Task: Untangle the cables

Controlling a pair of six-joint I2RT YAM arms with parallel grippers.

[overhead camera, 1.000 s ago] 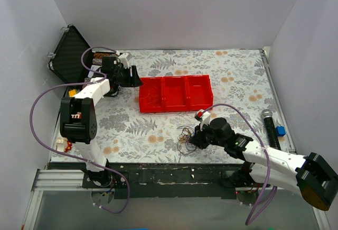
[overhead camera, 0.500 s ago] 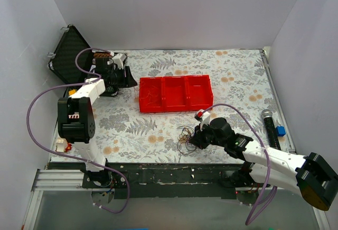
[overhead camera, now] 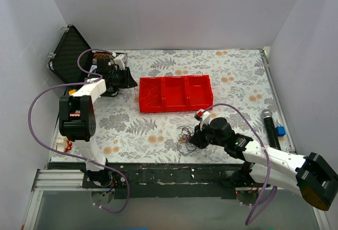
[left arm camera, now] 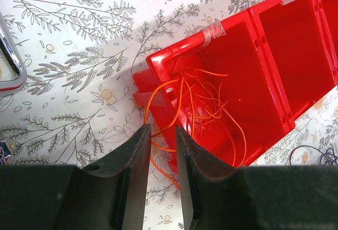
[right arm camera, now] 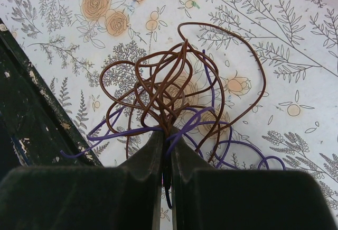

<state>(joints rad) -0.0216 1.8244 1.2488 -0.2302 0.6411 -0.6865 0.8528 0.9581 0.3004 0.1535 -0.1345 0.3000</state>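
A clump of brown and purple cables (right arm camera: 174,87) lies on the floral cloth near the front edge, and also shows in the top view (overhead camera: 185,137). My right gripper (right arm camera: 168,132) is shut on the clump's base, with brown and purple strands pinched between the fingers; it sits at the clump's right side in the top view (overhead camera: 194,139). Orange cables (left arm camera: 203,98) lie loosely in the left compartment of the red bin (left arm camera: 296,45), and some strands hang over its corner. My left gripper (left arm camera: 162,129) stands just left of the bin (overhead camera: 174,77), its jaws slightly apart and empty, shown in the top view (overhead camera: 128,77).
A black case (overhead camera: 67,55) leans at the back left. A microphone (overhead camera: 270,127) and a blue block (overhead camera: 280,130) lie at the right edge. Small items (overhead camera: 63,145) sit at the left edge. The black front rail (right arm camera: 31,113) is close to the clump.
My left gripper has stayed close to the red bin's left end. The right gripper and the clump have barely moved.
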